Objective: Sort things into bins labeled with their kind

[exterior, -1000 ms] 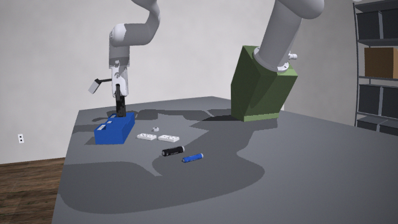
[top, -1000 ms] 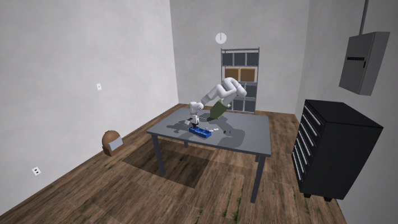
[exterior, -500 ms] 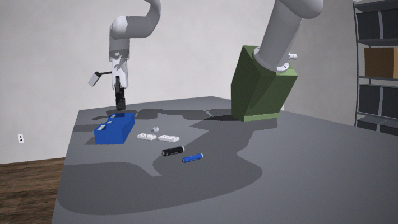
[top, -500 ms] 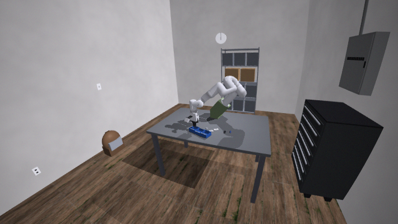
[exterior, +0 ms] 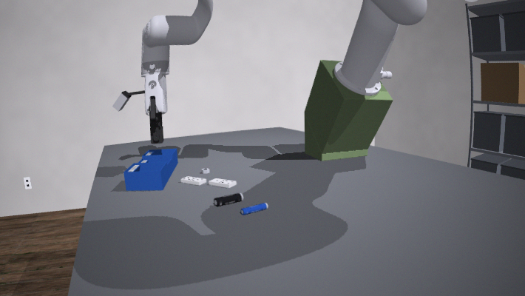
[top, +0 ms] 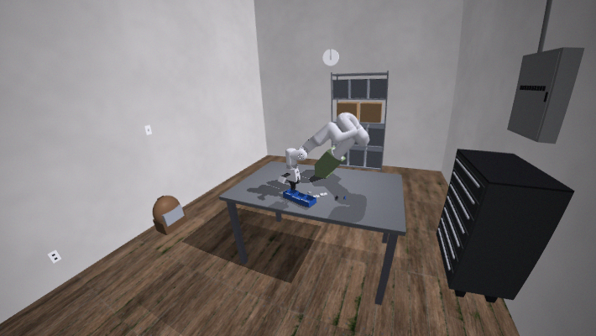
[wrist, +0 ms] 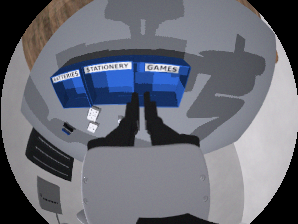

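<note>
Slightly open, empty gripper (exterior: pixel 156 140) above blue bin (exterior: pixel 151 174); dominoes (exterior: pixel 193 180), batteries (exterior: pixel 228 200) lie beside it

A blue bin (wrist: pixel 120 86) carries three white labels along its rim: the middle reads "STATIONERY", the right reads "GAMES", the left reads "BATTERIES".
</note>
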